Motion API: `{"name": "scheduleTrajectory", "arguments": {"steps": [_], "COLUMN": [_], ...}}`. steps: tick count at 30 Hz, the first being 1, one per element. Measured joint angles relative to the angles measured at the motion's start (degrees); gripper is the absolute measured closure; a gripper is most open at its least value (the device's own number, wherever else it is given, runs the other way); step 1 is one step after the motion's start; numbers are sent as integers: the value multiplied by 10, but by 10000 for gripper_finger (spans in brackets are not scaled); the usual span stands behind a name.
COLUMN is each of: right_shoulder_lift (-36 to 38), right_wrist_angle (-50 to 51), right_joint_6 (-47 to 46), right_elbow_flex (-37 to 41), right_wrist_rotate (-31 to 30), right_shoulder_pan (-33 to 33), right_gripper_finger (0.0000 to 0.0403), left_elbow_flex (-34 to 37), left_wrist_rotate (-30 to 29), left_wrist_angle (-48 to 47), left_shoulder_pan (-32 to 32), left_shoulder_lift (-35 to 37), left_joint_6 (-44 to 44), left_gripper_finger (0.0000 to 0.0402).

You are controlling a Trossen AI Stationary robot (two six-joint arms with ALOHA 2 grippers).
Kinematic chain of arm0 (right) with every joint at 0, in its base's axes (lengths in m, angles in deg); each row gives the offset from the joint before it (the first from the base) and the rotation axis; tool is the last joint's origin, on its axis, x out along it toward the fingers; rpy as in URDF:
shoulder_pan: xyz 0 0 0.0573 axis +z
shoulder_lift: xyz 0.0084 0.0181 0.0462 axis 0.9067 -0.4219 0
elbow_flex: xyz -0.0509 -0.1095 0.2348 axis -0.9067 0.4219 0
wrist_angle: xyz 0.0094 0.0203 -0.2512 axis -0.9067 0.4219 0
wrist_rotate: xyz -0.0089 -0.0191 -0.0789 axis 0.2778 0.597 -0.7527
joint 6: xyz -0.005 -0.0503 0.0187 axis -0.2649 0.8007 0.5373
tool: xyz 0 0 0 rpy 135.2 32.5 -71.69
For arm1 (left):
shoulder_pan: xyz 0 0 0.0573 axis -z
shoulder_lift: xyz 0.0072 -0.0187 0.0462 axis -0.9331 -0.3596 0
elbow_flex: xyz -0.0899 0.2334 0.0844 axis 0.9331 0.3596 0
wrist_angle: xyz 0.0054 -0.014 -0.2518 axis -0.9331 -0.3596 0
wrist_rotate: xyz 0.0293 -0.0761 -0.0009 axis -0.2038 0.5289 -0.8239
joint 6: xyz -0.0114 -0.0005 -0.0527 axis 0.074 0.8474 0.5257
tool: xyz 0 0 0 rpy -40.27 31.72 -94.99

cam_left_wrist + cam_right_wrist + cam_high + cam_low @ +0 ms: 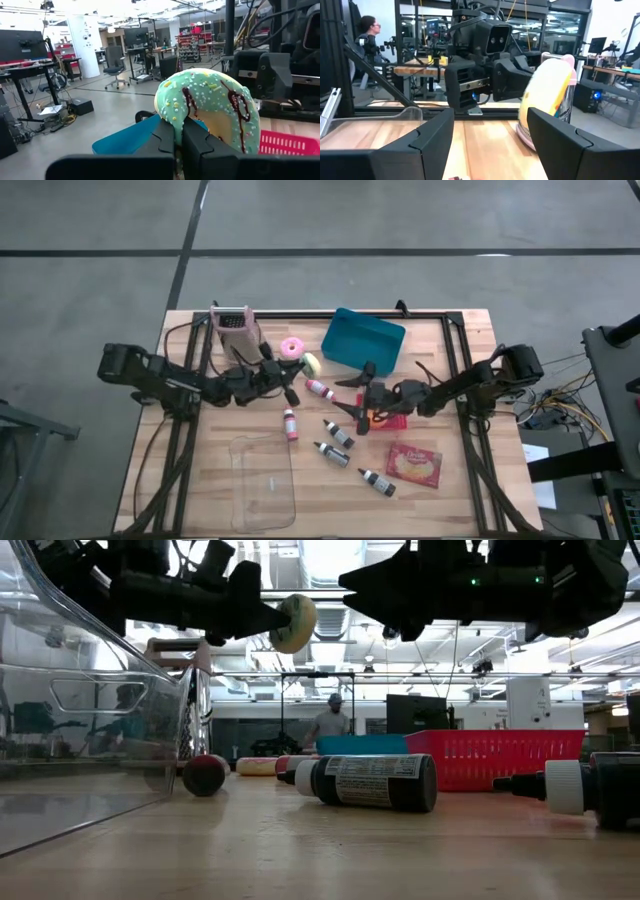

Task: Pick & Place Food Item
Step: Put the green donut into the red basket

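The clear tub (264, 482) near the tabletop's (460, 500) front edge and the teal bin (364, 340) hold nothing visible. Left gripper (292, 393) fingers pinch the green-iced donut (207, 107) aloft; right gripper (362, 402) fingers spread wide, holding nothing.

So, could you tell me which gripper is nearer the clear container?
Left. The left gripper, holding a donut, hangs just beyond the clear container; the right gripper is farther off.
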Motion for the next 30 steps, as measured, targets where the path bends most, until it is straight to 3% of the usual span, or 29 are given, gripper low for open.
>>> {"name": "scheduleTrajectory", "arguments": {"steps": [17,30], "right_shoulder_lift": [7,7], "right_wrist_angle": [4,13], "right_joint_6": [4,-18], "right_elbow_flex": [3,3], "right_wrist_rotate": [4,29], "right_shoulder_pan": [-1,-25], "right_gripper_finger": [162,163], "left_elbow_flex": [-3,-44], "left_wrist_rotate": [12,15], "left_wrist_angle": [0,1], "left_shoulder_pan": [10,38], "left_shoulder_lift": [0,-25], "left_joint_6": [0,-8], "left_gripper_finger": [397,397]}}
